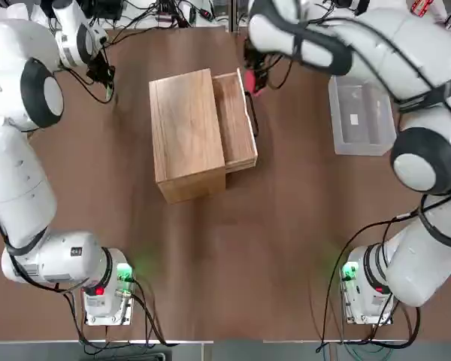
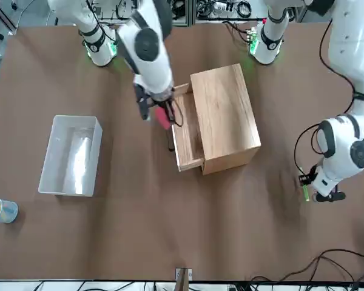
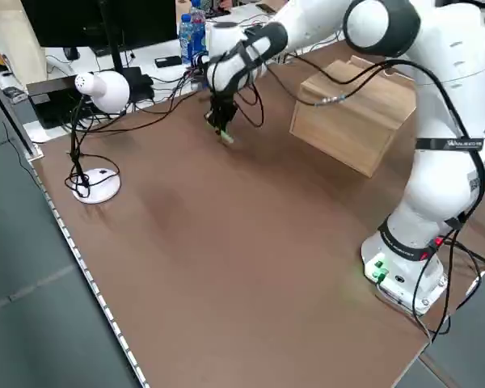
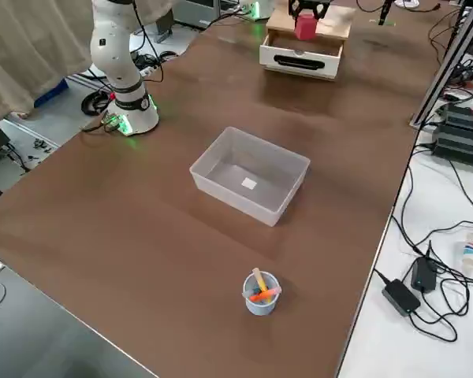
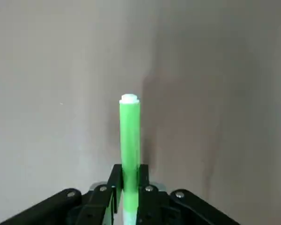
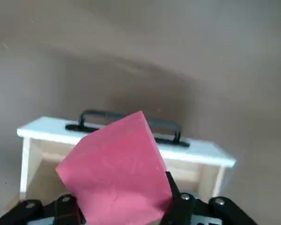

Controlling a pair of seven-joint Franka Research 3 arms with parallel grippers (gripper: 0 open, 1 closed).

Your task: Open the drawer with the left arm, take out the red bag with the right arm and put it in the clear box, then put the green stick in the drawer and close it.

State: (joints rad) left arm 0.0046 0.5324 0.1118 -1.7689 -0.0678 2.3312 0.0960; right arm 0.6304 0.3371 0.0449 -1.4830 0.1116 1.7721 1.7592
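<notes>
Right jaws gripped the pink packet [image 6: 117, 173] above the open drawer [image 6: 47, 176], bound for the bin [image 4: 251, 175]; left jaws pinched the green stick [image 5: 130, 150] for storing.

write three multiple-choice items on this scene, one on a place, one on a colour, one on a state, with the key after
1. Where is the red bag?
a) inside the clear box
b) in the right pincer, above the drawer
c) on the table beside the blue cup

2. What colour is the stick in the left pincer?
a) green
b) yellow
c) black

3. How does the drawer stand?
a) fully shut
b) lifted off the cabinet
c) pulled out, open

Key:
1 b: the right pincer grips the red bag, with the drawer below it.
2 a: the left pincer holds a bright green stick.
3 c: the drawer juts from the cabinet, its inside showing.
</notes>
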